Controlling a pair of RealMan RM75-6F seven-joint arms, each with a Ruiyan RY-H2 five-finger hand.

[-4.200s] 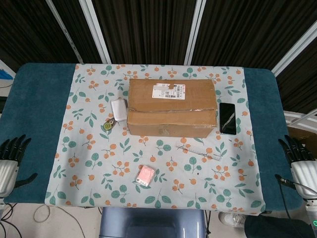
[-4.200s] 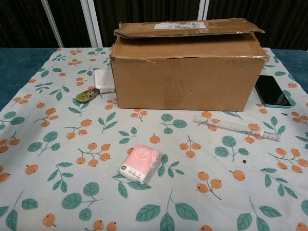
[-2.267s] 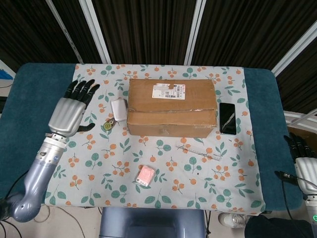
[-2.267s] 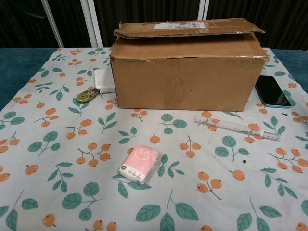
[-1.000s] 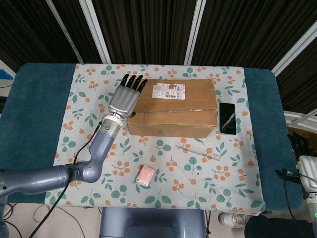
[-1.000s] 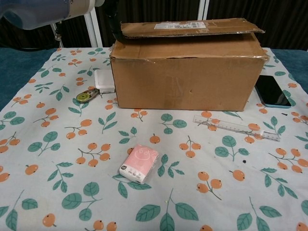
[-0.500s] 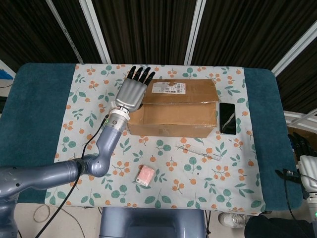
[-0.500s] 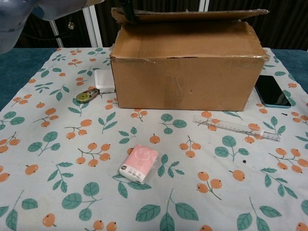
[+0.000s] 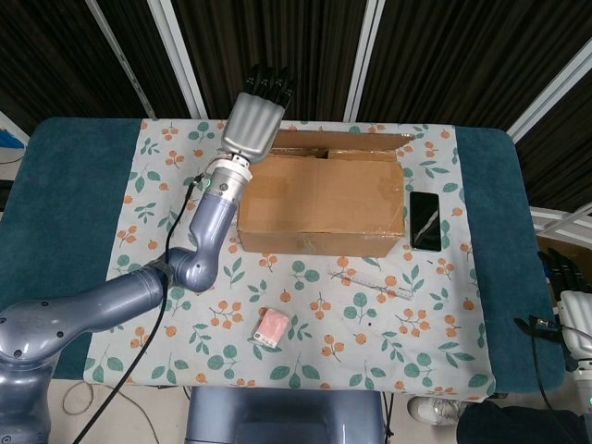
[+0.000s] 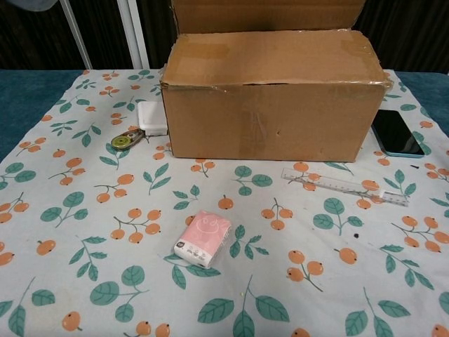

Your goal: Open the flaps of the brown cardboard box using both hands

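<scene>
The brown cardboard box (image 9: 319, 199) stands at the back middle of the floral cloth. Its far flap (image 10: 266, 14) stands upright, while the near flap (image 9: 324, 185) lies flat on top. My left hand (image 9: 257, 113) is raised at the box's far left corner, its fingers (image 9: 273, 80) straight and pointing back past the left end of the raised flap, holding nothing. The chest view shows the box (image 10: 273, 105) but not this hand. My right hand (image 9: 576, 310) hangs off the table's right edge, far from the box, with its fingers straight.
A phone (image 9: 425, 220) lies just right of the box. A clear ruler (image 9: 370, 280) and a pink tissue pack (image 9: 269, 327) lie in front. A white block (image 10: 152, 117) and a small tape measure (image 10: 125, 140) sit at the box's left, under my left forearm.
My left hand rose and moved back, swinging the far flap from nearly flat to upright. The right hand has stayed at the table's right edge.
</scene>
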